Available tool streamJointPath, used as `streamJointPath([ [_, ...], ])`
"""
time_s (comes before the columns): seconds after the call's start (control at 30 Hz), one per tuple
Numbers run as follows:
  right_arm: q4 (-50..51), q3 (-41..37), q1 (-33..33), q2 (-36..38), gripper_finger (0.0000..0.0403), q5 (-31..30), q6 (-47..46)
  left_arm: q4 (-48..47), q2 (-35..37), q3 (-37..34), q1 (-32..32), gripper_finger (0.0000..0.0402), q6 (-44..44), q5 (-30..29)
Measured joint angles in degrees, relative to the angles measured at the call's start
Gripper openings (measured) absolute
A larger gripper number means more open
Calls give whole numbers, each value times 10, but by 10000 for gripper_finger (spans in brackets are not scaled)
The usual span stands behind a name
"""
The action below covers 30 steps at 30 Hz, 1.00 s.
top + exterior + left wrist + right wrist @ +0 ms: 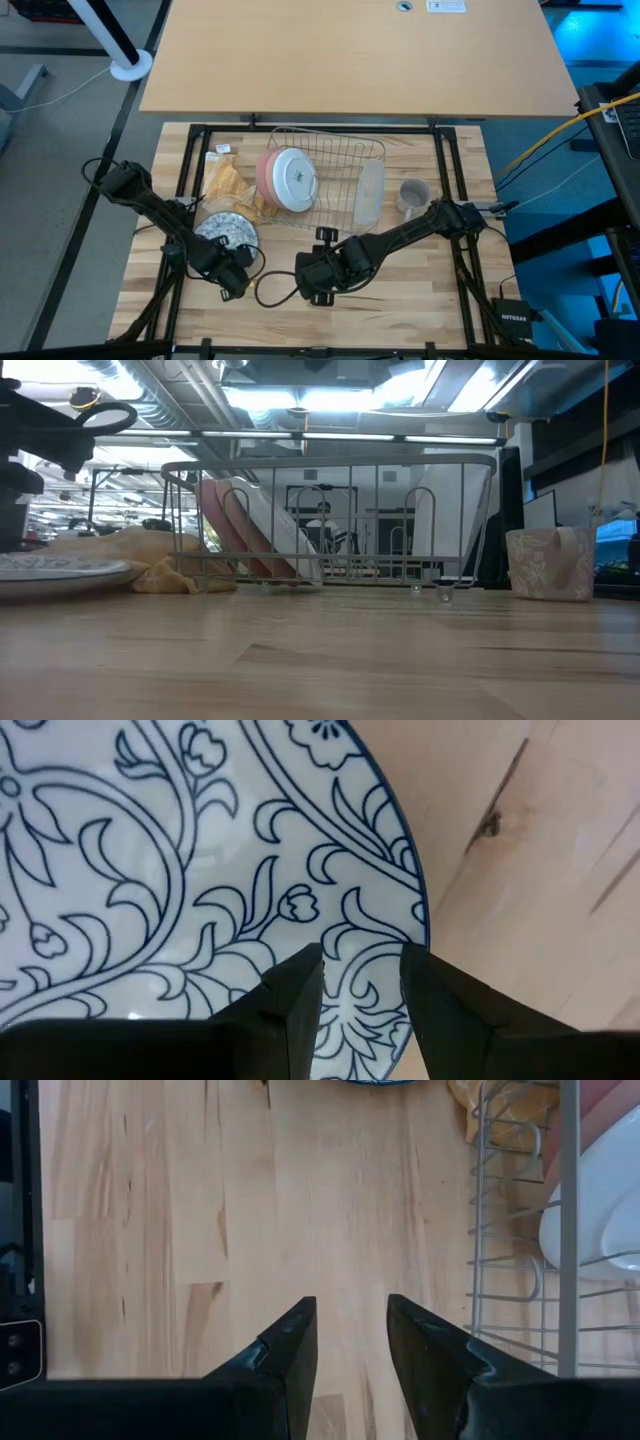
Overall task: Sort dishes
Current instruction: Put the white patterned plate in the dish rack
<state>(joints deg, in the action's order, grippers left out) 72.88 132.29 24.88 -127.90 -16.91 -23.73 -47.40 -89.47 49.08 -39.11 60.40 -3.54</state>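
The left hand hangs directly above the patterned plate, near its rim, with both fingers parted and nothing between them. That plate lies flat on the worktop, just beside the yellow-tan cloth and outside the wire rack.

The right hand hovers over bare worktop in front of the rack, fingers likewise parted and empty.

Inside the rack, the pink dishes stand on edge at the end nearest the cloth, with a white-bottomed dish leaning against them. The grey mug stands on the worktop beyond the rack's other end.

Step in hand, as a judgement: approach to the patterned plate for pickup. The plate lies flat, so the next move probably calls for lowering one finger over the rim and working the other beneath the edge before closing. A slip on the glazed surface is the likely fault. The rack slots beside the standing dishes appear free to receive it.
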Motion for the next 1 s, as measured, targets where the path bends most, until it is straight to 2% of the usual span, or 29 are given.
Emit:
streamJointPath([
  [0.23,0,0,0,0,128,0,0,-3,0,1,0,130,-4,-1],
  [0.5,0,0,0,0,128,0,0,-90,-1,56,1,130,-23,0],
  [0.73,0,0,0,0,128,0,0,-46,-1,67,-9,130,-3,-3],
  [1.0,0,0,0,0,128,0,0,-32,-24,67,-23,130,11,-42],
])
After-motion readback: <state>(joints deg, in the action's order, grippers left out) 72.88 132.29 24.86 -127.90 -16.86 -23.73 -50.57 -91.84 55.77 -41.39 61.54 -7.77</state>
